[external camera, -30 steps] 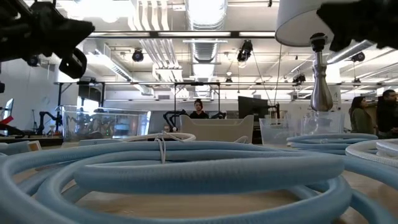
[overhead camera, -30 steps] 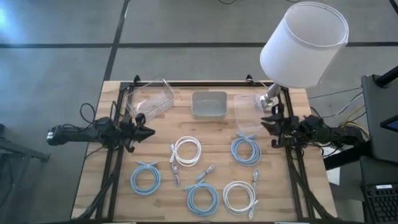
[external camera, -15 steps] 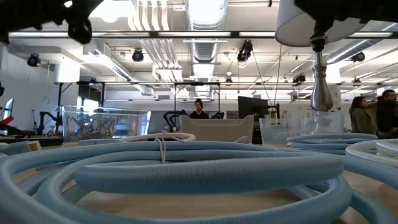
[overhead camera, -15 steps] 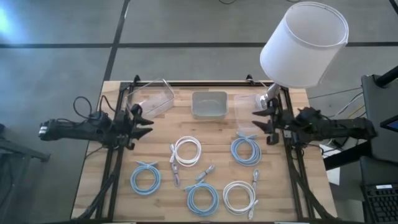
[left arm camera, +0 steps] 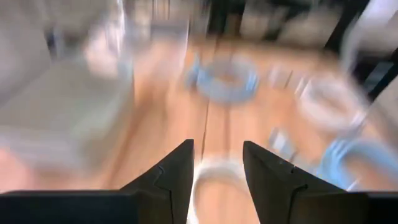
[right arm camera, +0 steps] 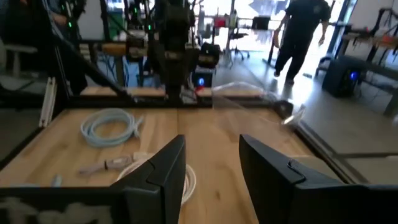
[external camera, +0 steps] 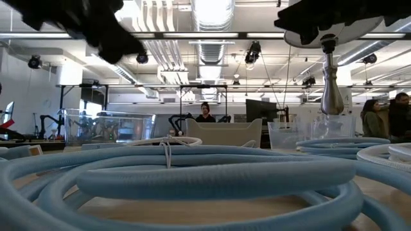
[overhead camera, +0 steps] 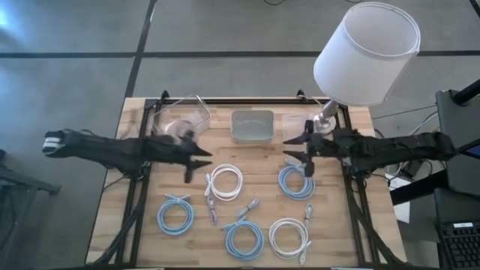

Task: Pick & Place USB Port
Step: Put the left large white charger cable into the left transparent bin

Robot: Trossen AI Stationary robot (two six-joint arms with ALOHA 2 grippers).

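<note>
Wooden table [overhead camera: 142, 225], black frame rails along edges. Far edge, left to right: clear bin [overhead camera: 182, 118], grey tray [overhead camera: 252, 126], small clear container [overhead camera: 296, 127], lamp base [overhead camera: 325, 118] at right corner. Mid row: white cable coil [overhead camera: 226, 182] with plug ends beside it, blue coil [overhead camera: 297, 182] to its right. Near row: blue coil [overhead camera: 175, 215] at left, blue coil [overhead camera: 244, 239] centre, white coil [overhead camera: 289, 236] right. All coils lie flat, apart from each other.

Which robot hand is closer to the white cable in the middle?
The left hand. It hovers just beside the white cable, on its left. The right hand is farther off, beyond the cable's right side, above a blue cable.
</note>
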